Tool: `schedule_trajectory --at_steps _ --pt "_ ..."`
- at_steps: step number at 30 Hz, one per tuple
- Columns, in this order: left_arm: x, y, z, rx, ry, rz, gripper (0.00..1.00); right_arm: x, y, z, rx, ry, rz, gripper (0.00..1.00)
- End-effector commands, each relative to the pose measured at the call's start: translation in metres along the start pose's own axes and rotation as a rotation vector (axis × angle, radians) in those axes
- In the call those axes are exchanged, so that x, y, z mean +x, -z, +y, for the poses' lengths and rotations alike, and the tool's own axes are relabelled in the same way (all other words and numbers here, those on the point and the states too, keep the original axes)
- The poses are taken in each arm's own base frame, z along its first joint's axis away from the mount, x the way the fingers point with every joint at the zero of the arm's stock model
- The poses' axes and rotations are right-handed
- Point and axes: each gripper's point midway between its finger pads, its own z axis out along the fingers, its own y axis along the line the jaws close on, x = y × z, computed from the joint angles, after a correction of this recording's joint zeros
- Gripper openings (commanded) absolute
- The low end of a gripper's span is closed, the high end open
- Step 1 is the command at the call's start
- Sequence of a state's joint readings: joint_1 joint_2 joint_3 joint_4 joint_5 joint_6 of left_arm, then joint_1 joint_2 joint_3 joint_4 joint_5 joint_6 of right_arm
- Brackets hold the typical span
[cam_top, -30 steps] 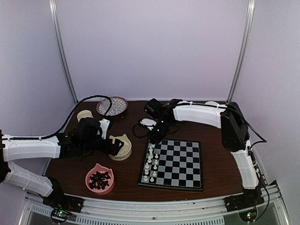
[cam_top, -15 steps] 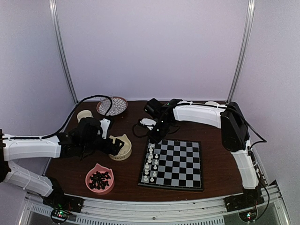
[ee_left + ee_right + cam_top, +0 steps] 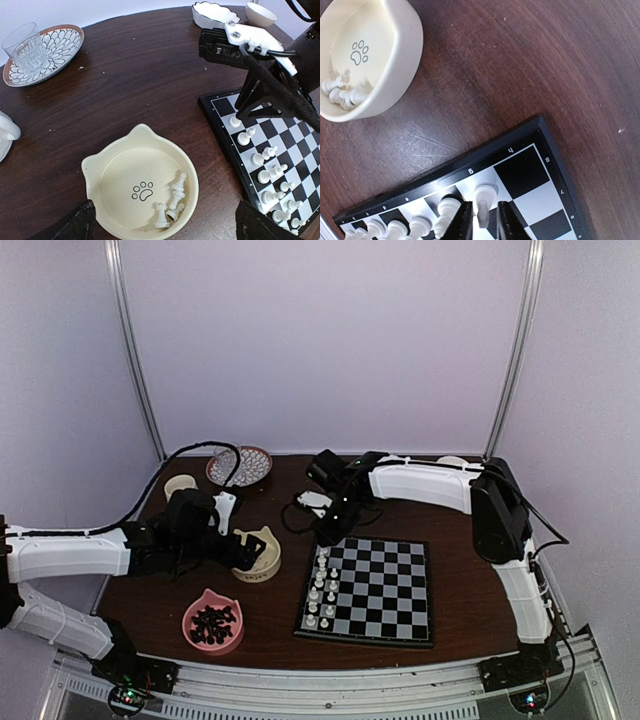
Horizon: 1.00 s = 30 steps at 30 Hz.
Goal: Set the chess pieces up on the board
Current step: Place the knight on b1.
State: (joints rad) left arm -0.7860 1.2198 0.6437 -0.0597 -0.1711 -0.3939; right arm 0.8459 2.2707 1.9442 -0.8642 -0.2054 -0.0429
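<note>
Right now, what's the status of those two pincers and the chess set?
Left pincer open, empty, at cream paw-print bowl. Right pincer straddling small white plastic chess piece on black-and-grey checked board; grip unclear. Nothing blocking.

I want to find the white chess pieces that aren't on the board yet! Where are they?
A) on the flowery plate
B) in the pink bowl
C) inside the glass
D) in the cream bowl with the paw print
D: a few white chess pieces lie in the cream bowl beside its paw print.
</note>
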Motion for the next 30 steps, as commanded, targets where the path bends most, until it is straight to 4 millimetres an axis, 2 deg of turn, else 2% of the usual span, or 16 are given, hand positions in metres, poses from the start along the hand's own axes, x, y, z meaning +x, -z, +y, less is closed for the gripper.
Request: schedule_trajectory --at_steps 1,7,13,17,21,25,30 --pt "-0.015 0.0 -0.004 0.017 0.017 -0.031 0.98 -0.013 0.005 0.003 0.005 -0.002 -0.038 0.23" --pt "-0.015 0.0 -0.004 0.016 0.015 -0.027 0.98 -0.024 0.024 -0.004 0.054 -0.026 -0.097 0.27" --pt "-0.008 -0.002 0.004 -0.035 0.043 0.025 0.97 -0.039 0.07 -0.009 0.1 -0.065 -0.253 0.27" --pt "-0.004 -0.009 0.008 -0.065 0.05 0.063 0.9 -0.044 0.105 -0.005 0.096 -0.075 -0.365 0.27" --pt "0.001 -0.018 0.017 -0.101 0.051 0.121 0.79 -0.036 0.129 0.001 0.093 -0.077 -0.435 0.28" --pt "0.005 -0.023 0.033 -0.164 0.058 0.159 0.77 -0.017 0.146 0.0 0.119 -0.081 -0.47 0.28" --pt "-0.001 -0.018 0.05 -0.208 0.022 0.135 0.77 0.014 0.146 -0.002 0.128 -0.115 -0.537 0.28"
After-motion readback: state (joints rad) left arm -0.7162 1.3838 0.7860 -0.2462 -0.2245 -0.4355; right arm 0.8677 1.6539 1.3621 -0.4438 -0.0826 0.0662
